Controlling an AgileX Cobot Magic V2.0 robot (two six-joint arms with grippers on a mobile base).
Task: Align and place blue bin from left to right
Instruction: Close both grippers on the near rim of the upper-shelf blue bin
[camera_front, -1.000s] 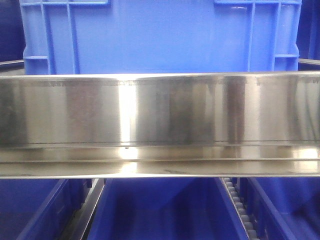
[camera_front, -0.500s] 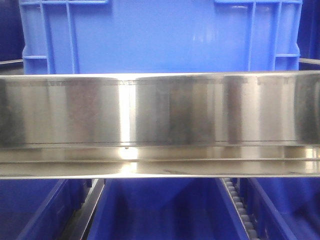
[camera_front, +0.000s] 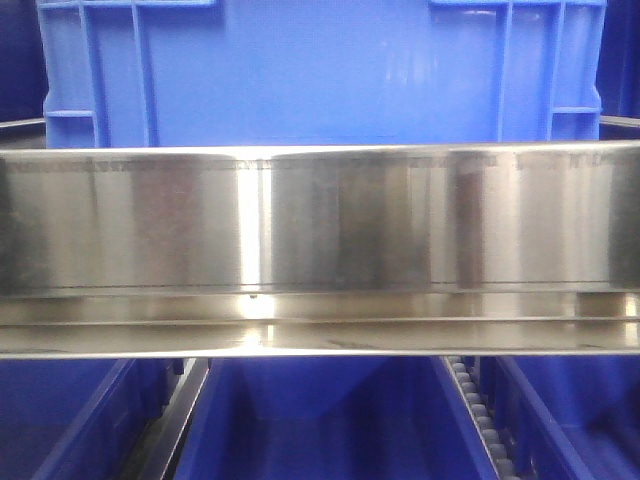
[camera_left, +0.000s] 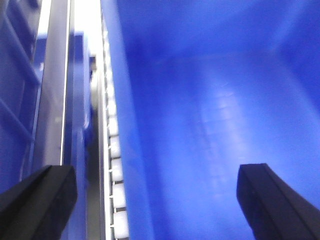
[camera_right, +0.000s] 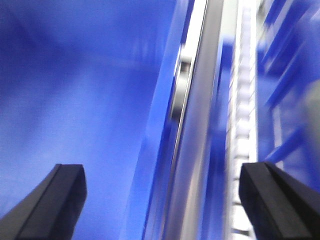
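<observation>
Bin (camera_left: 215, 115), blue and open-topped, lies ahead of the left gripper (camera_left: 156, 172), floor and far wall in plain view. Left gripper jaws are spread wide, holding nothing, and straddle the bin's side wall. One finger (camera_left: 40, 200) sits outside the wall near the rail (camera_left: 52, 100), the other (camera_left: 270, 200) is inside the bin. Cannot tell if either finger touches the wall. White rollers (camera_left: 114, 150) run just outside the wall, between it and the rail. There is plenty of open room inside the bin beyond the inner finger.

Right gripper (camera_right: 164, 172) jaws are also wide apart, with nothing held. View is blurred. One finger (camera_right: 50, 200) is over blue bin interior, the other (camera_right: 280, 200) beyond the right-side rollers (camera_right: 242, 125). The blue wall and right-side rail (camera_right: 197, 150) pass between the fingers.

In the front view a steel beam (camera_front: 320, 220) crosses mid-frame. Fine marks along its top edge are too small to read. An upper bin (camera_front: 320, 70) stands behind and above it, its sides nearly spanning the frame. Lower bins (camera_front: 320, 420) sit side by side beneath, with narrow gaps between them. Cannot tell which one the grippers straddle.
</observation>
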